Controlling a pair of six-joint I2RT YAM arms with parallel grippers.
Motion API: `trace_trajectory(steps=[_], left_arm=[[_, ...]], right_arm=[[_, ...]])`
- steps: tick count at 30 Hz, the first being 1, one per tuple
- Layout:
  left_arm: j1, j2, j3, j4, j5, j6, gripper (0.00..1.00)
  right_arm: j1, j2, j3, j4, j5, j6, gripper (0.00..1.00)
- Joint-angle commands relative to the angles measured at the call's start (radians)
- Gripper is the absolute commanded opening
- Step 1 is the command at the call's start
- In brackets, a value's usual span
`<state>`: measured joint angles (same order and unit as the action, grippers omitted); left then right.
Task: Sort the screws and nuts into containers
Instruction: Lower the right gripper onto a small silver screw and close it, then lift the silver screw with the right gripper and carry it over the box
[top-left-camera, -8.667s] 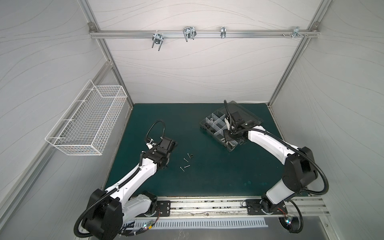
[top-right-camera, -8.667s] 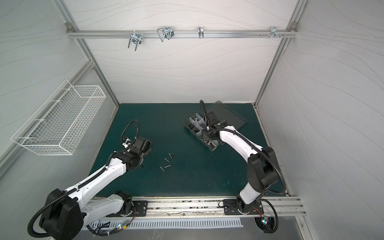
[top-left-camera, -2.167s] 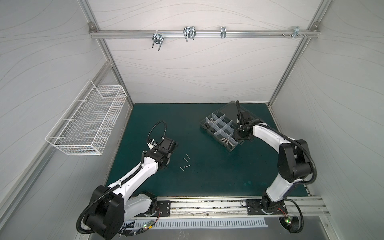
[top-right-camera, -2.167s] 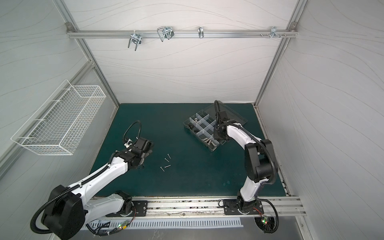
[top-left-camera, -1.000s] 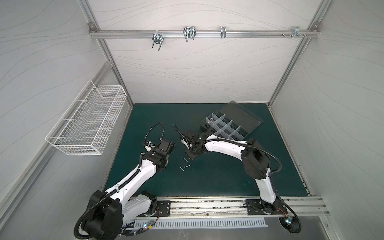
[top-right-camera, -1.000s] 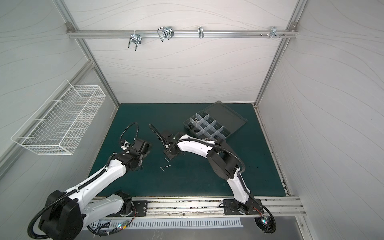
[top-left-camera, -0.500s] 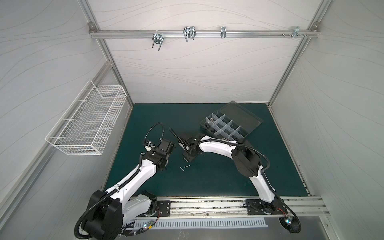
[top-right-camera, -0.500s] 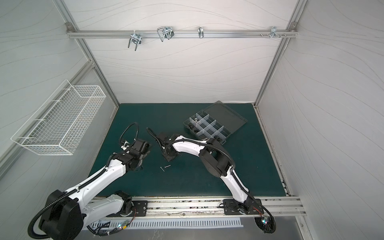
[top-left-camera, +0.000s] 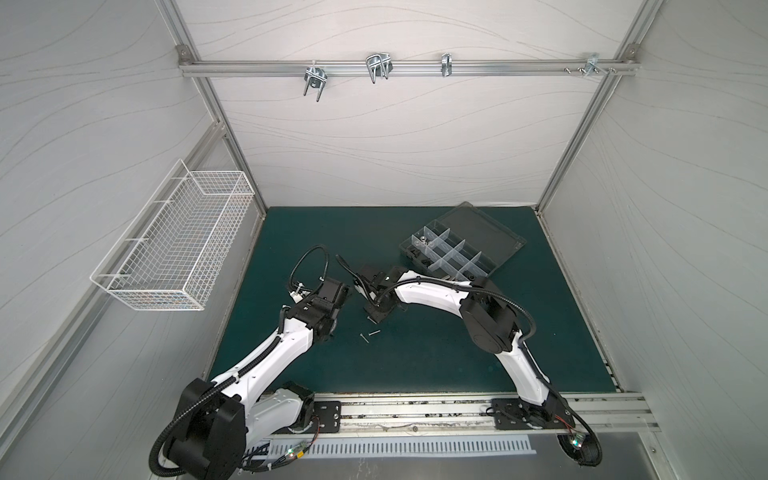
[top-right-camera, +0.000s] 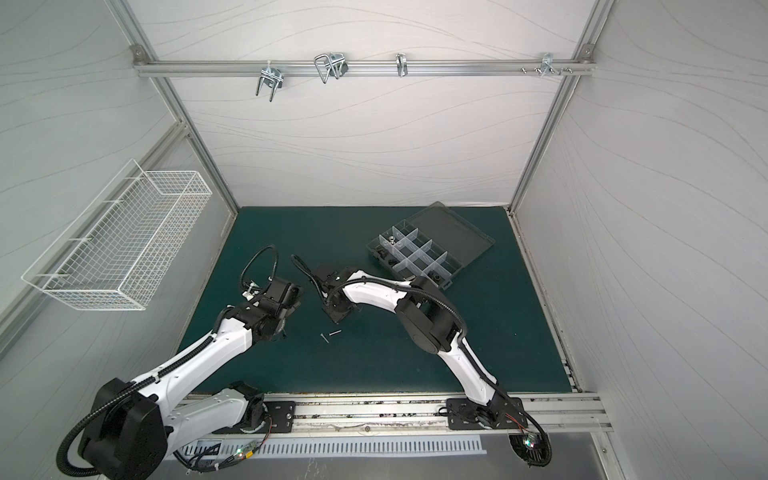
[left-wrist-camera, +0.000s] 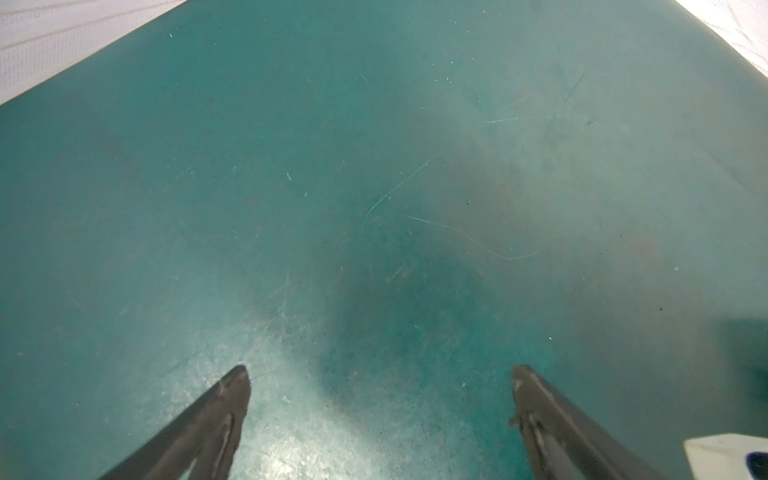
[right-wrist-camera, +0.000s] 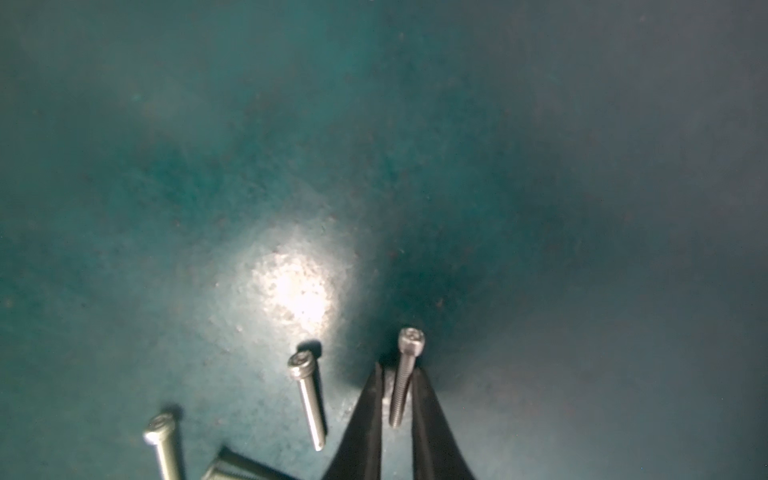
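The right gripper (right-wrist-camera: 397, 370) is seen closed about the shank of a silver socket-head screw (right-wrist-camera: 409, 345). The screw appears to be pinched between the fingers (right-wrist-camera: 361, 424), with its head projecting past the tips. Whether it has been raised off the green mat (right-wrist-camera: 374, 124) cannot be told.

Just beside the fingers, three more loose screws (right-wrist-camera: 307, 395) are found lying on the mat, two of them cut off by the frame edge.

Farther out, facing the tool, the left gripper (left-wrist-camera: 378, 370) is held spread wide over bare mat, with nothing between its fingers.

Well apart from the tool, back along its own arm and near the elbow, the organizer box (top-left-camera: 457, 251) is stood with its lid thrown back. Silver nuts (top-left-camera: 422, 240) are held in one compartment and dark pieces in a few others; several compartments look empty.

The sorting is judged well advanced. No nuts are seen on the mat, and only a handful of screws, the gripped one included, are left to be carried to the box.

No brand, label or writing can be read anywhere.
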<state>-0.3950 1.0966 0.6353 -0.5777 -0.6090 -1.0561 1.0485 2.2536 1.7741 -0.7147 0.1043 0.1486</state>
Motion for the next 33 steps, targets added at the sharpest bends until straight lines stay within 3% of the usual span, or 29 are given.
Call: trace_trajectory(steps=[1,6,33], left_arm=[[0.005,0.006,0.001,0.003,-0.008,-0.018,0.99],[0.005,0.009,0.0,0.009,-0.005,-0.012,0.99],[0.007,0.041,0.008,0.031,0.023,0.001,0.99]], right_arm=[[0.005,0.068,-0.007,-0.061,-0.015,-0.005,0.1],[-0.014,0.078,-0.01,-0.078,-0.026,0.004,0.0],[-0.231,-0.275,-0.209,0.012,-0.069,0.033,0.0]])
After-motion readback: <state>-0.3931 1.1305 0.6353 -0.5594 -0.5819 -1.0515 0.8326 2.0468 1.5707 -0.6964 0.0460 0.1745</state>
